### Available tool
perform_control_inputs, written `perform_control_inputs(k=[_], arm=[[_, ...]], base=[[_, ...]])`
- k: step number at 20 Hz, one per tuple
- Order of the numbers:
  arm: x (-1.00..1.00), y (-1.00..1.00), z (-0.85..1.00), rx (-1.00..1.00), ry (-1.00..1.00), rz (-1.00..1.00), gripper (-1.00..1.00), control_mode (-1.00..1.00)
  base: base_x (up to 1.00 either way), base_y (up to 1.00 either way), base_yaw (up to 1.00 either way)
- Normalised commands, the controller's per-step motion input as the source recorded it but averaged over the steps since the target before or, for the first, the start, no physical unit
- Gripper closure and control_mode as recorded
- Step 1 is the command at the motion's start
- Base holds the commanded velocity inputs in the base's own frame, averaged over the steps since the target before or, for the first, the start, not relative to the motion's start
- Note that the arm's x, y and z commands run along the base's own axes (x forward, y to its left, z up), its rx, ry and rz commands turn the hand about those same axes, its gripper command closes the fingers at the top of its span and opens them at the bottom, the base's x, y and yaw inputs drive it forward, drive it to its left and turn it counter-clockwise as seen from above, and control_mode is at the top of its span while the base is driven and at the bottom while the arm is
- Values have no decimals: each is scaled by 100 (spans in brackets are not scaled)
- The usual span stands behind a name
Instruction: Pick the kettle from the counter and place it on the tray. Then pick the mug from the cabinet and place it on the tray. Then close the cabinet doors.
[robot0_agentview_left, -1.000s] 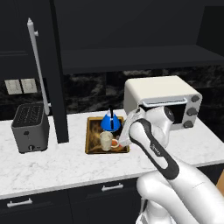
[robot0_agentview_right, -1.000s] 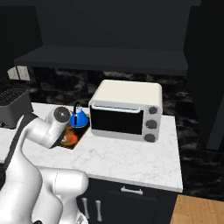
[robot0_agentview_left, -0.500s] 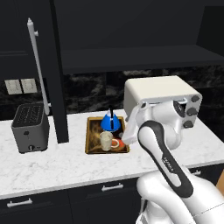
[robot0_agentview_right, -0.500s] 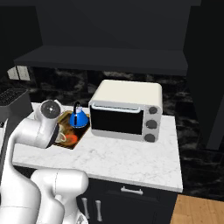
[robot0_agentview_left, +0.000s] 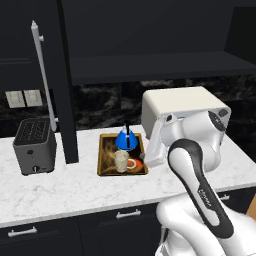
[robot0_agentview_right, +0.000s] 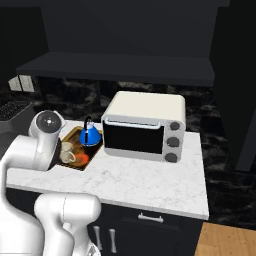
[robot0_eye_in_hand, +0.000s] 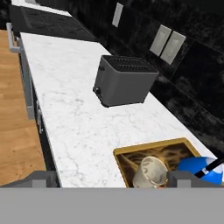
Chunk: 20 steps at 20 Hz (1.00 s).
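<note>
The gripper (robot0_eye_in_hand: 109, 178) was observed with its two dark fingertips (robot0_eye_in_hand: 43, 179) standing wide apart and nothing held between them, poised above the near portion of the tray (robot0_eye_in_hand: 131, 153). Directly ahead of the fingers, just beyond the gap, the cream mug (robot0_eye_in_hand: 151, 171) stood on the tray, and the blue kettle (robot0_eye_in_hand: 201, 171) sat just to the right of it, beyond the right fingertip, its black handle arching over the dome. Neither item was in contact with the fingers. From the left base view the mug (robot0_agentview_left: 121, 161) stood in the front half of the tray (robot0_agentview_left: 103, 156) and the kettle (robot0_agentview_left: 125, 139) in the back half, the two near each other, with an orange-red patch showing beside the mug. The tray rested flat on the white marble counter (robot0_agentview_left: 75, 187). Farther out from the fingers, beyond the tray along the counter, stood the grey toaster (robot0_eye_in_hand: 124, 81), well apart from the tray. To the other side of the tray stood the white toaster oven (robot0_agentview_right: 145, 125), just beside the kettle (robot0_agentview_right: 90, 136). Farthest and above, one cabinet door (robot0_agentview_left: 64, 80) stood swung open edge-on, its long silver bar handle (robot0_agentview_left: 42, 75) vertical, with the cabinet (robot0_agentview_left: 150, 40) interior dark behind it.
</note>
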Motion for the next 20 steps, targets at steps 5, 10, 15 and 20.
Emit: perform_control_inputs(k=[5, 10, 15, 20], arm=[[-46, 2, 26, 0, -2, 7, -100, -100], [-41, 17, 19, -5, 0, 8, -100, -100], [-32, 18, 13, -8, 0, 9, -100, -100], [-25, 14, 13, -10, 0, 10, -100, -100]], base=[[0, 0, 0], [0, 0, 0], [0, 0, 0], [0, 0, 0]])
